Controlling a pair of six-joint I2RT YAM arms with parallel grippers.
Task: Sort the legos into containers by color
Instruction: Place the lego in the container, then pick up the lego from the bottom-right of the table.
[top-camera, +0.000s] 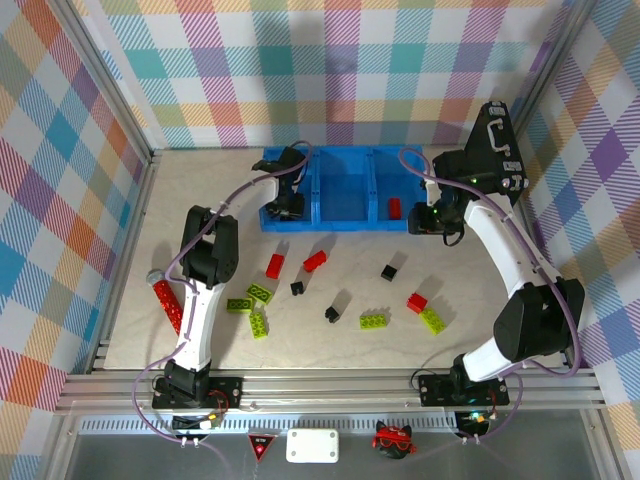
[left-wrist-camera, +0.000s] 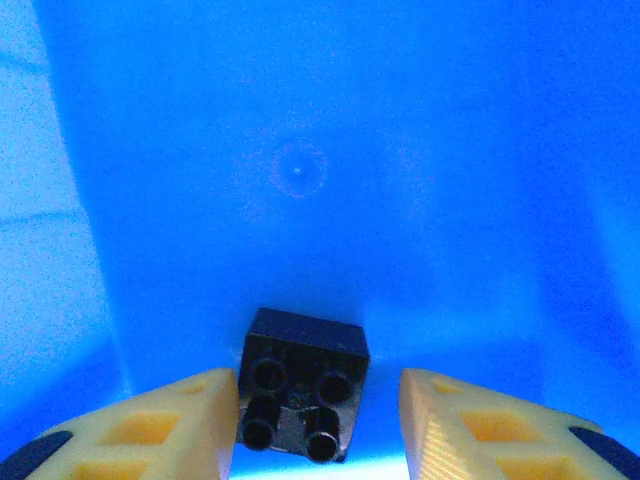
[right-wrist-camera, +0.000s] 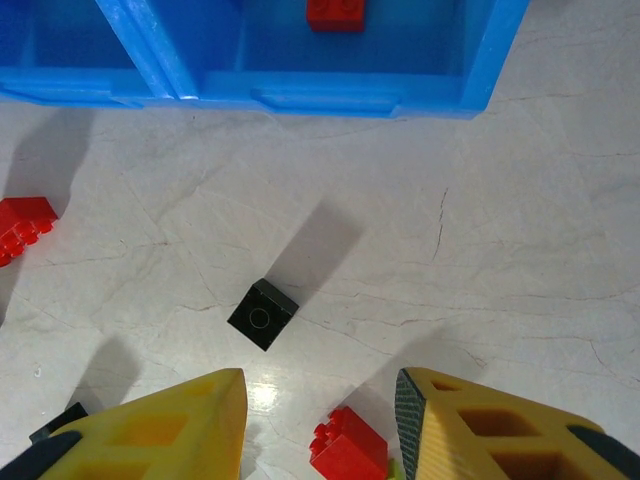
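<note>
Three joined blue containers (top-camera: 345, 195) stand at the back of the table. My left gripper (top-camera: 288, 205) hangs inside the leftmost one, open. A black lego (left-wrist-camera: 300, 385) sits between its fingers against the left one, with a gap to the right one, over the blue floor (left-wrist-camera: 300, 170). My right gripper (top-camera: 440, 222) is open and holds nothing, above the table in front of the right container (right-wrist-camera: 300, 95). Below it lie a black lego (right-wrist-camera: 262, 314) and a red lego (right-wrist-camera: 348, 455). One red lego (top-camera: 395, 208) lies in the right container.
Loose legos lie across the table: three red (top-camera: 315, 261), three black (top-camera: 332, 313), five green (top-camera: 260, 292). A long red piece (top-camera: 167, 305) lies at the left edge. Checked walls enclose the table.
</note>
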